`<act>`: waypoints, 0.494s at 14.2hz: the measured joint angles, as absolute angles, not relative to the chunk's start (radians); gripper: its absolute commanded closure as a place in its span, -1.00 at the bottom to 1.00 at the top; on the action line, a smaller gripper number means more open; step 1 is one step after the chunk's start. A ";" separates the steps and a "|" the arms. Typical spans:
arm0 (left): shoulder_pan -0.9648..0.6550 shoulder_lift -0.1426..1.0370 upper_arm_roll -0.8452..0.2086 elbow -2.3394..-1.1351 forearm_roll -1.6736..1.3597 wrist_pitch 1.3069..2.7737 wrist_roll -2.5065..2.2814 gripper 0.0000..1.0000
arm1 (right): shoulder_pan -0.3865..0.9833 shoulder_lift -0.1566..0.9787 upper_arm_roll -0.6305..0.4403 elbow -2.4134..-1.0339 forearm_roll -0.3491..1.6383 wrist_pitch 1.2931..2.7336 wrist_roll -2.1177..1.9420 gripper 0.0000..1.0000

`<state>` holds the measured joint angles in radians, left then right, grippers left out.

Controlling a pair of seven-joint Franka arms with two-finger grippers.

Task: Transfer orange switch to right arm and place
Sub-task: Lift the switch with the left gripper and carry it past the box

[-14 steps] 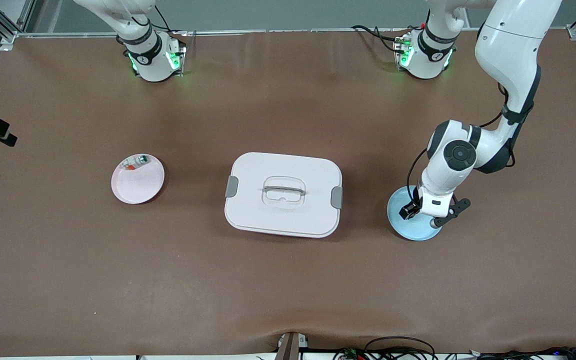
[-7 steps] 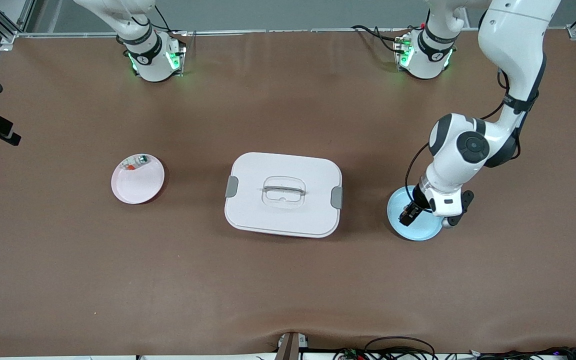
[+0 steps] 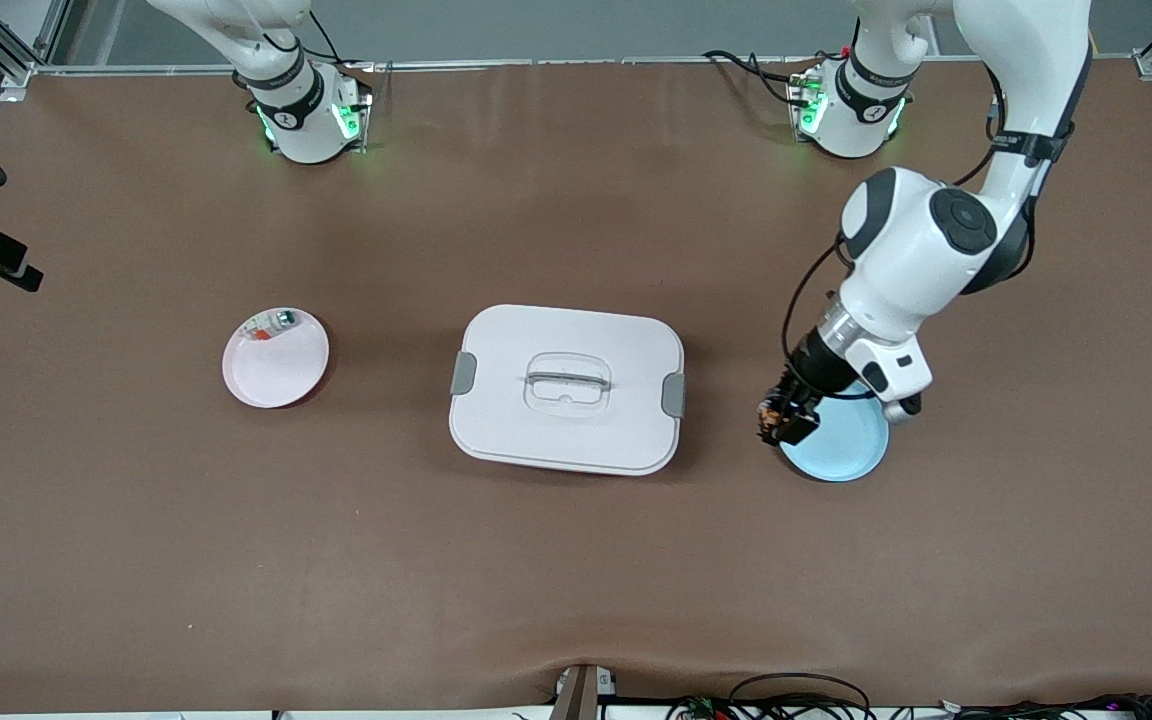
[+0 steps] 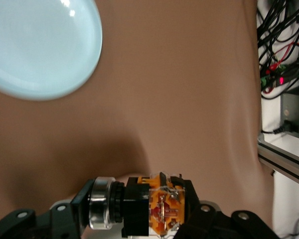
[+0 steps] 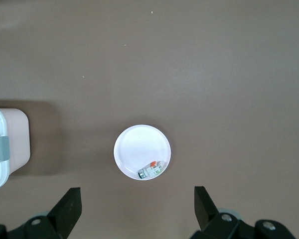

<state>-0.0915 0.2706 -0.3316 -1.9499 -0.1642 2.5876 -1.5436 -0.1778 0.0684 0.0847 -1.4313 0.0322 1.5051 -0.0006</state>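
- Over the blue plate [image 3: 851, 445] rim: left gripper [image 4: 139, 211] clamped on orange switch [image 4: 157, 209], clear of table.
- Light, rigid, small; handover grip best across black body.
- High over pink plate [image 5: 142, 152]: right gripper [image 5: 137, 209] waiting, fingers apart.

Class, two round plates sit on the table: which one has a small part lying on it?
The white plate toward the right arm's end; a small white part lies at its rim. The blue plate is bare.

The left hand [image 3: 786, 418] has lifted the orange switch [image 3: 768, 412] off the blue plate [image 3: 846, 450].
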 measured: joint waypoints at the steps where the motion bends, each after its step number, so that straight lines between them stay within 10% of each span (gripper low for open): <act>1: -0.094 0.271 -0.357 -1.931 -0.165 2.569 -1.616 0.30 | -0.178 0.081 0.085 -1.435 0.032 1.505 -0.001 -1.00; 7: -0.110 0.282 -0.494 -1.853 -0.169 2.558 -1.943 0.30 | -0.177 0.132 0.087 -1.434 0.035 1.450 -0.020 -1.00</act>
<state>-0.1095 0.2816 -0.4940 -1.8535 -0.1693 2.5583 -1.9426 -0.1771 0.1315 0.0868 -1.4336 0.0354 1.4496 -0.0204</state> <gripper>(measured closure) 0.278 0.000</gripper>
